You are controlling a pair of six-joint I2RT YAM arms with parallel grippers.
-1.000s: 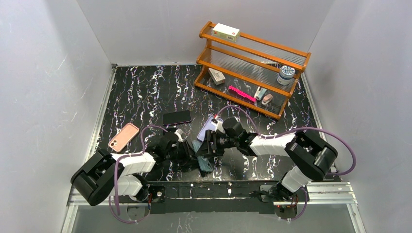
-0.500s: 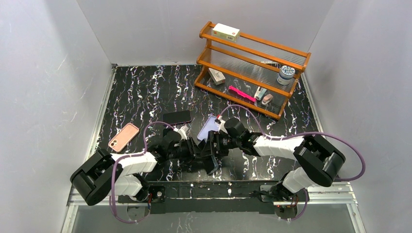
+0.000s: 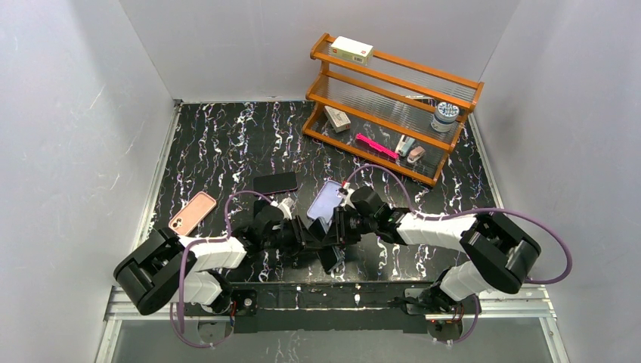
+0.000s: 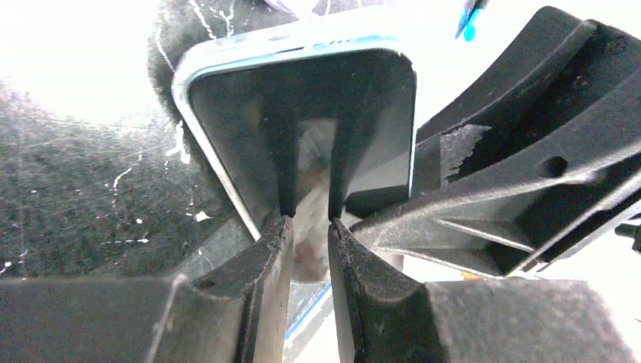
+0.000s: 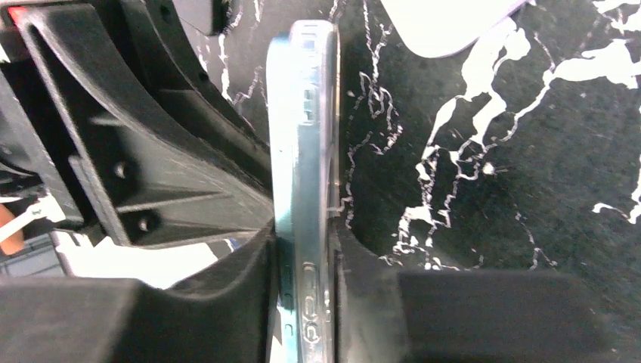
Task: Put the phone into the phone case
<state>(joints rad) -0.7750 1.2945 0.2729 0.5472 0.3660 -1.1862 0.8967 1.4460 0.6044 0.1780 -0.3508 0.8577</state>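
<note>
A teal-edged phone (image 5: 283,151) stands on edge above the black marbled table. A clear phone case (image 5: 326,113) sits against its back. My right gripper (image 5: 306,249) is shut across the two of them, one finger on each face. In the top view the arms meet at the middle front, and the phone (image 3: 328,257) shows as a dark wedge below the right gripper (image 3: 334,227). The left gripper (image 4: 308,223) has only a narrow gap between its jaws and holds nothing. Its fingertips (image 4: 280,227) rest on the phone's dark glossy screen (image 4: 227,113).
A lavender phone or case (image 3: 326,198) lies just behind the grippers. A black phone (image 3: 275,182) and a pink one (image 3: 192,212) lie to the left. A wooden rack (image 3: 393,106) with small items stands at the back right.
The right gripper has closed onto the phone and case. Both grippers have shifted slightly to the right, and the phone now stands more upright between them.
</note>
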